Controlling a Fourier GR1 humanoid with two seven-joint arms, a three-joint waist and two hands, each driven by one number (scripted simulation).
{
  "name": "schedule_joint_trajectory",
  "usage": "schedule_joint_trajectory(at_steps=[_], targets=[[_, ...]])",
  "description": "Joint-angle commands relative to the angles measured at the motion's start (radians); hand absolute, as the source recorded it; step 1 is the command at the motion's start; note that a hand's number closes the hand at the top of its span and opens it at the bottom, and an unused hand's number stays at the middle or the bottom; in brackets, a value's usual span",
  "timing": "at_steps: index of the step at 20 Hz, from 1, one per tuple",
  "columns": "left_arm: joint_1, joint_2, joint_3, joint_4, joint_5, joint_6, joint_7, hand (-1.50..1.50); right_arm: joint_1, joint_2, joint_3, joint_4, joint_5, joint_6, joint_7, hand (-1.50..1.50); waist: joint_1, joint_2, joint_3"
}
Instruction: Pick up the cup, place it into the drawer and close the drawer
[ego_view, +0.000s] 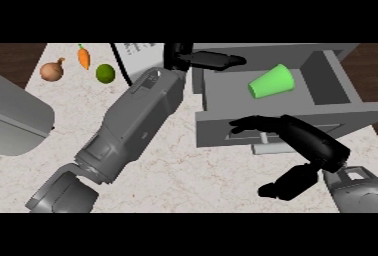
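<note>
1. Resting against the drawer (221, 131) front, the right hand (306, 142) has fingers spread flat near the handle (260, 136), grasping nothing; it's the nearer hand for the push.
2. Green cup (272, 82) lies on its side inside the open drawer, at 12 o'clock from the right hand, rim pointing toward 2 o'clock.
3. Left hand (210, 61) hovers at the drawer's 10 o'clock corner, released, just beside the cup.
4. Judgement: closing means pushing toward 12.

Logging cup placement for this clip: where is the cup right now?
In the head view the cup lies on its side inside the open drawer, upper right, between the left hand above and the right hand at the drawer's front.
</note>
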Motion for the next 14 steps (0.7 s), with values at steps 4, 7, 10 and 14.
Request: schedule_joint_trajectory(at_steps=[4, 7, 10, 14], targets=[[0.116, 0.000, -0.025, -0.089, 0.025, -0.041, -0.028, -1.50, -0.036, 0.030, 0.091, 0.341, 0.268, -0.115, -0.160, -1.50, 0.083, -0.012, 0.000], [0.100, 0.040, 0.013, -0.087, 0.022, -0.063, -0.018, -1.50, -0.052, 0.059, 0.155, 0.500, 0.370, -0.182, -0.251, -1.50, 0.098, -0.009, 0.001], [0.176, 0.050, 0.007, -0.154, 0.022, -0.067, -0.033, -1.50, -0.147, 0.079, 0.124, 0.705, 0.396, -0.212, -0.275, 1.50, 0.131, -0.012, 0.001], [0.227, 0.066, -0.003, -0.191, 0.012, -0.085, -0.040, -1.50, -0.311, 0.118, 0.049, 0.948, 0.403, -0.288, -0.377, 1.50, 0.152, -0.002, 0.003]])
